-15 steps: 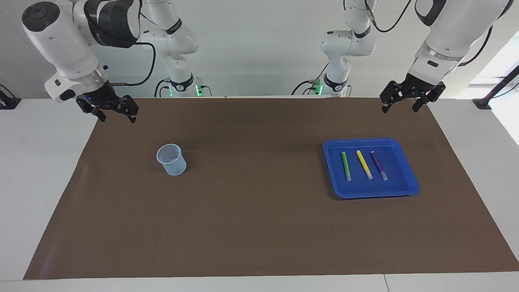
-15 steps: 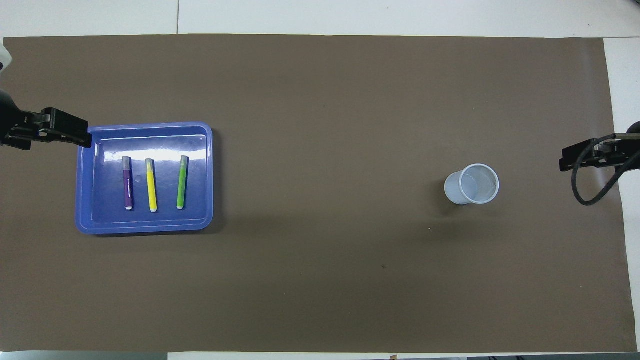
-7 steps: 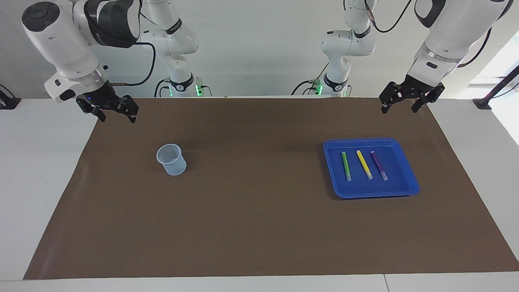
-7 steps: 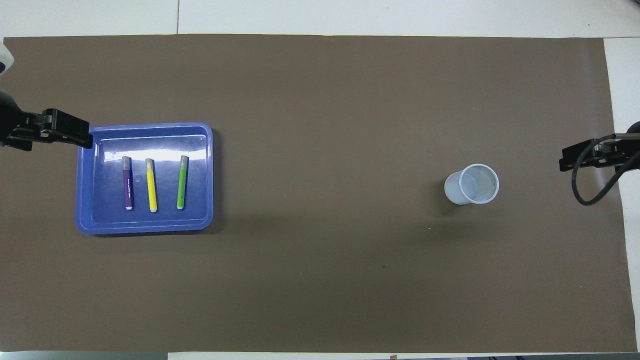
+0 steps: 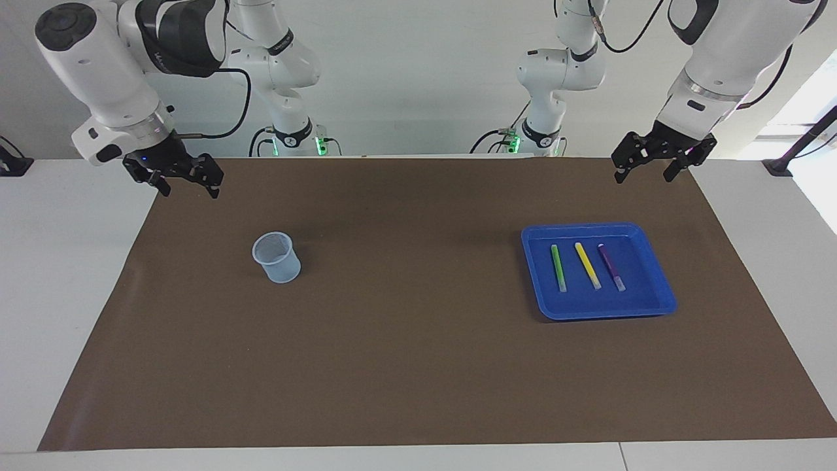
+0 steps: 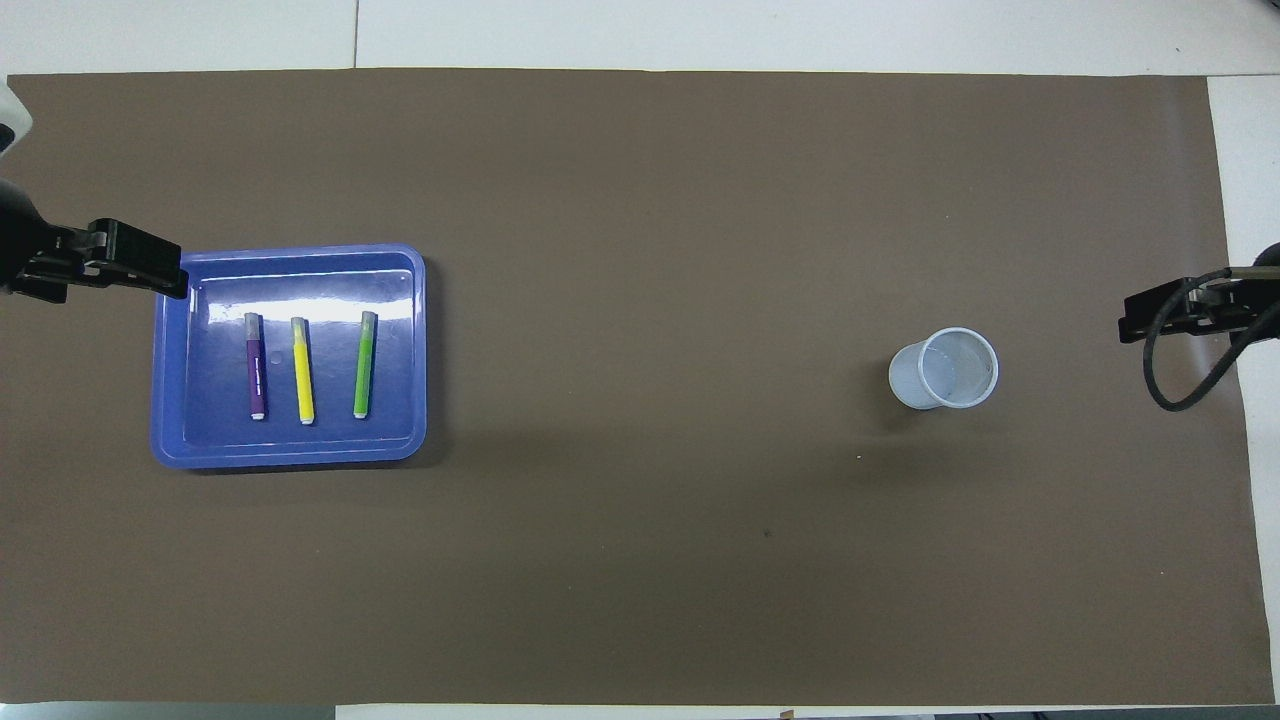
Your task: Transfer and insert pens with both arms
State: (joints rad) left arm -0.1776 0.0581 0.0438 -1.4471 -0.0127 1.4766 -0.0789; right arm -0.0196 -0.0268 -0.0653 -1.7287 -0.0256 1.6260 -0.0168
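Surface: white table (image 5: 65, 275) (image 6: 800, 30) covered by a large brown paper mat (image 5: 418, 366) (image 6: 640, 560).
Toward the left arm's end: shallow blue rectangular plastic tray (image 5: 657, 275) (image 6: 170, 350).
Toward the right arm's end: upright pale translucent plastic cup (image 5: 277, 257) (image 6: 943, 368).

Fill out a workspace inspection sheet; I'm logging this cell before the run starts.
Surface: brown mat covering the white table.
Job's things: green pen, yellow pen, purple pen lying side by side, apart, in the blue tray; translucent plastic cup upright, empty.
Clutter: nothing seen.
Grippers: left end effector open, raised near the tray; right end effector open, raised near the cup.
Cables: black cable looping off the right wrist.
Surroundings: two smaller arm bases with green lights.
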